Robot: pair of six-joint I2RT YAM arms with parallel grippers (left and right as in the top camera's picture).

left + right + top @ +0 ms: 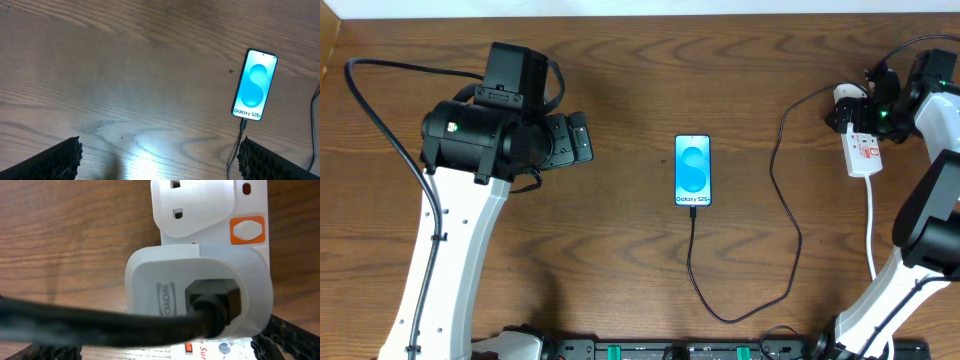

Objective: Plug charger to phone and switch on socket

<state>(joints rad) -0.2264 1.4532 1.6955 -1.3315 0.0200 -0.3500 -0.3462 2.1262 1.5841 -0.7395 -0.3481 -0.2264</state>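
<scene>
Table (620, 250) seen from above, with two wrist views. The phone (693, 170) is laid flat near the middle of the table, its blue screen lit and facing up. The charger (690, 245) is seen joined to the phone's lower edge. From there its thin black cable is looped across the wood to the socket (863, 152) at the right edge.

In the right wrist view the charger's white plug (150, 295) is seated in the socket (200, 205), just beside an orange switch (247, 230). The right gripper (855, 100) is held over this plug with its jaws spread wide, one finger on either side. Contact with the plug cannot be told.

The left gripper (578, 137) is held well to the left of the phone, above bare wood. Its jaws are likewise spread wide and nothing is held between them.
</scene>
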